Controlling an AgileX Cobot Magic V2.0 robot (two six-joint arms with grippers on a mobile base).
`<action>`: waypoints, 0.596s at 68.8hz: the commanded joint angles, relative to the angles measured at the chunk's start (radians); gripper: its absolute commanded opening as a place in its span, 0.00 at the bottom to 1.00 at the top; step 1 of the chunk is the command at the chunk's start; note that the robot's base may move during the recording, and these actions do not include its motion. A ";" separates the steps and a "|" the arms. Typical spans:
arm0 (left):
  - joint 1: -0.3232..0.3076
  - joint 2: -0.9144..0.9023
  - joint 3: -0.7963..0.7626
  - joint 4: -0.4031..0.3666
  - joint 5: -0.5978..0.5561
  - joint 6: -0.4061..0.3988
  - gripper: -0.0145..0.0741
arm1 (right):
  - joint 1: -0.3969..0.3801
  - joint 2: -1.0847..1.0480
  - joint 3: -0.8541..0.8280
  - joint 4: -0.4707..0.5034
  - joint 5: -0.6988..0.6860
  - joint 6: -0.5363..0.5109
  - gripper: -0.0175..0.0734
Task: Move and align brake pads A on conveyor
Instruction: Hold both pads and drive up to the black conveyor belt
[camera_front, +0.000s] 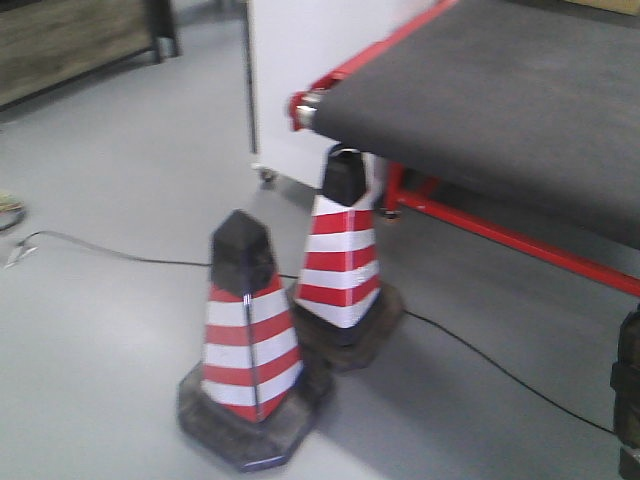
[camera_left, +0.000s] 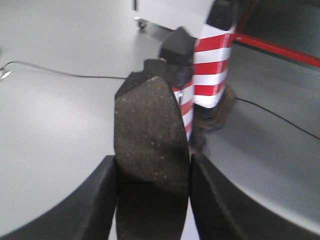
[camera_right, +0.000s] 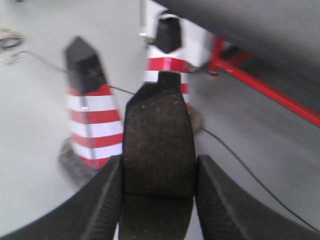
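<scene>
Your left gripper (camera_left: 152, 170) is clamped on a brake pad (camera_left: 150, 120), held upright between its fingers above the grey floor (camera_left: 50, 125). Your right gripper (camera_right: 159, 169) clasps a second brake pad (camera_right: 157, 125) the same way. The conveyor (camera_front: 520, 100) ends just beside two striped cones (camera_front: 250, 330).

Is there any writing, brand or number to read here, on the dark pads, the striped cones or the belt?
None can be read.
Grey-brown brake pad in the left pincer: a tiny white mark at its right edge, too blurred to read.
Red-and-white striped traffic cones: stripes only.
Dark grey felt conveyor belt: blank.
</scene>
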 joint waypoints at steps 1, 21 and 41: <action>0.000 0.003 -0.029 -0.012 -0.087 -0.004 0.16 | 0.001 0.004 -0.032 -0.005 -0.091 -0.005 0.19; 0.000 0.003 -0.029 -0.012 -0.087 -0.004 0.16 | 0.001 0.004 -0.032 -0.005 -0.091 -0.005 0.19; 0.000 0.003 -0.029 -0.012 -0.087 -0.004 0.16 | 0.001 0.004 -0.032 -0.005 -0.090 -0.005 0.19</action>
